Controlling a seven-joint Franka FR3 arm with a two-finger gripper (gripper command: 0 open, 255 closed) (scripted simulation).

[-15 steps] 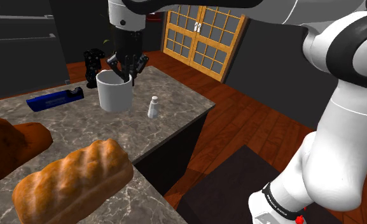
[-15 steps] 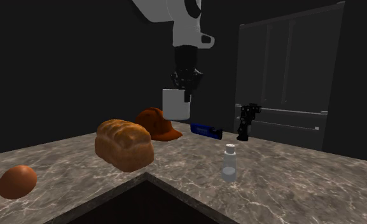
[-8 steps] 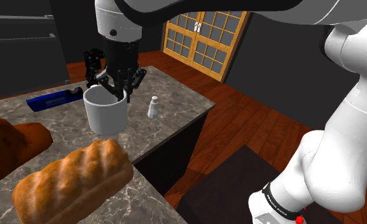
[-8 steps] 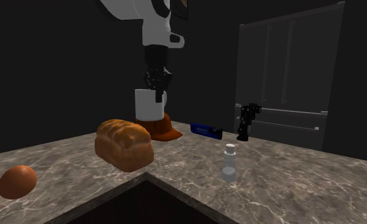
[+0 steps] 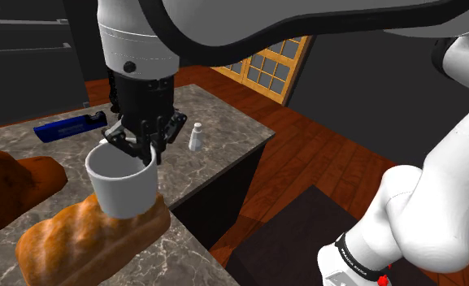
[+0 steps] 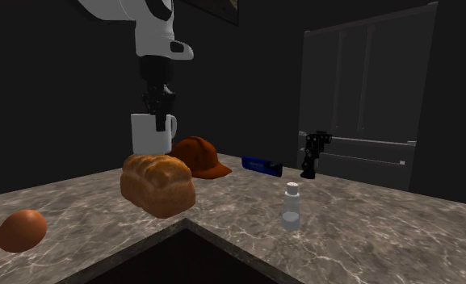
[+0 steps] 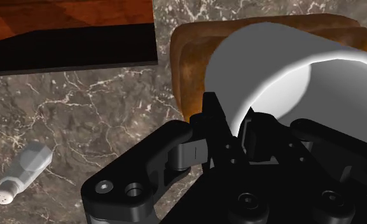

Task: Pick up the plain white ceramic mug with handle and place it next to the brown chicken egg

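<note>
marbled counter [image 5: 224,134] — wooden floor [image 5: 326,154], lattice door [image 5: 267,63] beyond; gripper [image 5: 139,148] clasps mug [image 5: 123,187]

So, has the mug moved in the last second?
Yes. In the shoulder view the mug, clamped in the gripper, has travelled away from the shaker and now hangs over the bread loaf.

Mug [image 5: 122,185] now above the loaf [image 5: 62,242].

White handled mug [image 5: 123,183] upright in the air, brown egg [image 6: 22,230] lying well apart
</note>
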